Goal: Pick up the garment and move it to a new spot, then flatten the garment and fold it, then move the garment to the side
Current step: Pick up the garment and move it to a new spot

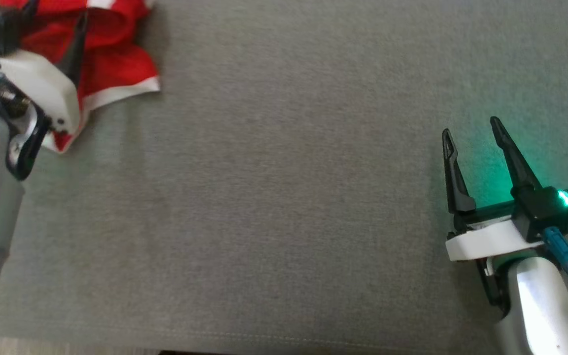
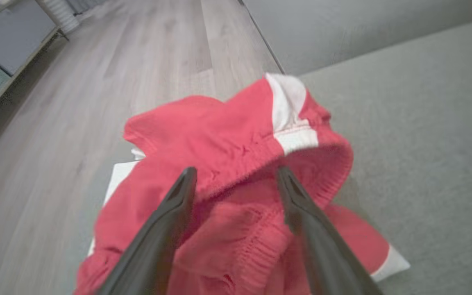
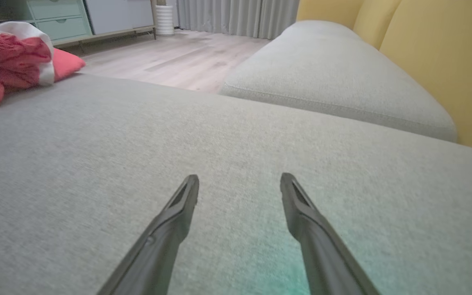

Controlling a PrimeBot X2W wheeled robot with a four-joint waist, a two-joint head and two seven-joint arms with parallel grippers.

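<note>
The garment (image 1: pixel 116 59) is a crumpled heap of red cloth with white trim, lying at the far left corner of the grey sofa cushion (image 1: pixel 284 197). My left gripper (image 1: pixel 58 9) is over it and open. In the left wrist view its two dark fingers (image 2: pixel 237 170) straddle a raised fold of the garment (image 2: pixel 228 135) by the elastic waistband, and nothing is clamped between them. My right gripper (image 1: pixel 471 127) stands open and empty above bare cushion at the right, far from the cloth. In the right wrist view the gripper (image 3: pixel 240 177) points across the cushion, and the garment (image 3: pixel 10 57) shows at the upper left.
The garment sits close to the cushion's edge, with wooden floor (image 2: pixel 96 82) beyond it. A second grey cushion (image 3: pixel 334 82) and a yellow backrest (image 3: pixel 445 61) lie past the right gripper. A low cabinet (image 3: pixel 55 20) stands across the floor. The cushion's front edge (image 1: pixel 284 340) is near me.
</note>
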